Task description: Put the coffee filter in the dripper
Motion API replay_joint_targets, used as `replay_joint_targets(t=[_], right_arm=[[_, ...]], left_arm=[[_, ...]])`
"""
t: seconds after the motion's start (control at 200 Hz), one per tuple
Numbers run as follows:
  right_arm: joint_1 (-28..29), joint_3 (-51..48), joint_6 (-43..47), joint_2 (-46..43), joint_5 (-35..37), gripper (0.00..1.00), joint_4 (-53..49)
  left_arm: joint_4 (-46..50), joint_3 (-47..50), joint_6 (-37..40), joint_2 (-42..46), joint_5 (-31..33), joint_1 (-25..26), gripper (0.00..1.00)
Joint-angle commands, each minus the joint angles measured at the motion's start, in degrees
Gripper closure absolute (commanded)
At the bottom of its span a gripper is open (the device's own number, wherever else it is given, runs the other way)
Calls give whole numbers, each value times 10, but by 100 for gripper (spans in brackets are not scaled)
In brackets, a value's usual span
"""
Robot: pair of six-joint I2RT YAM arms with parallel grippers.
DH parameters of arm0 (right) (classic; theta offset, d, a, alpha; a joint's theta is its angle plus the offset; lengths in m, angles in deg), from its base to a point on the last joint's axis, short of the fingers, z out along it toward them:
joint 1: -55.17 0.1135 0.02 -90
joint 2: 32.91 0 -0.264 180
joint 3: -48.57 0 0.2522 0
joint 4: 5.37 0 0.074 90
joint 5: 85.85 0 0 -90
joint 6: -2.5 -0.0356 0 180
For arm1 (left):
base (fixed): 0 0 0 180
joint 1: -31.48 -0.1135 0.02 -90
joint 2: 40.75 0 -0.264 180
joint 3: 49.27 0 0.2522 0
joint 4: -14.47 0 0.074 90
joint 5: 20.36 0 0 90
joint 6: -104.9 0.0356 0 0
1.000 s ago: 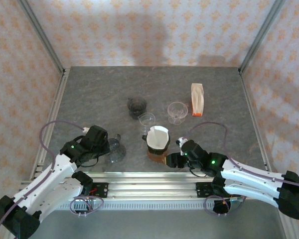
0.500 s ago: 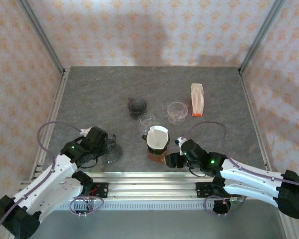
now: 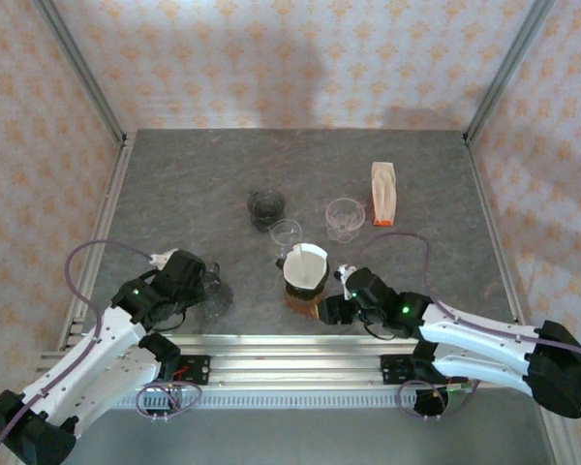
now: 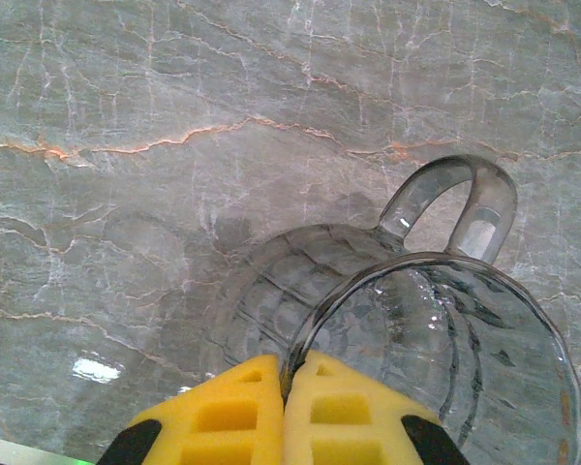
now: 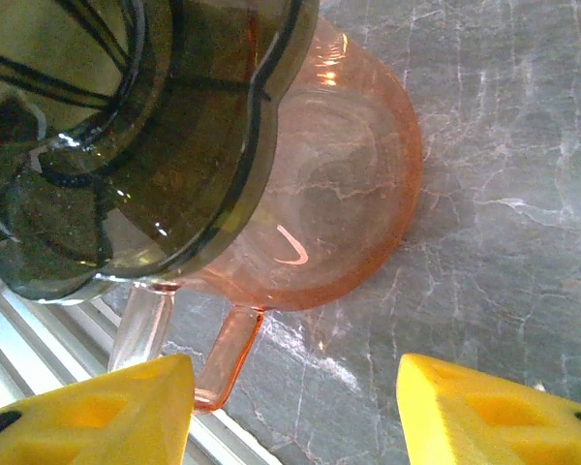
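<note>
A white coffee filter (image 3: 308, 263) sits inside a smoky dark dripper (image 5: 126, 136), which stands on a pink glass cup (image 5: 349, 194) near the table's front middle. My right gripper (image 3: 331, 309) is open just right of that cup. The cup's pink handle (image 5: 228, 354) lies beside my left finger, with nothing gripped between the fingers (image 5: 295, 412). My left gripper (image 4: 285, 373) is shut on the rim of a clear ribbed glass mug (image 4: 445, 358) with a loop handle (image 4: 460, 199), at the front left (image 3: 216, 294).
Behind the filter stand a dark glass cup (image 3: 265, 206), a small clear cup (image 3: 285, 232) and a clear glass bowl-shaped cup (image 3: 345, 218). An orange and white packet (image 3: 383, 192) lies at the back right. A metal rail (image 3: 290, 349) runs along the near edge.
My left gripper has drawn the clear glass mug slightly left and toward the front. The right gripper has edged left, closer to the pink cup.
</note>
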Motion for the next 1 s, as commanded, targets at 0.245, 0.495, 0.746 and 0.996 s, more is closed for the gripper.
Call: replay_joint_targets(t=[0.245,0.495,0.746,0.996], right_arm=[[-20,21,71,-5,-10,40,39],[-35,-16,58,-51,-7,48,29],[-74,-59,31,-27,-24,58,96],[-79,-54,24,52,-65,62,177]], left_arm=[[-11,-5,-16,-5,14,-5,100],[-19,-1,-14,-11,14,-5,100],[-25,2,-16,-14,8,-5,100],[-23,-7,-13,-17,10,-5,100]])
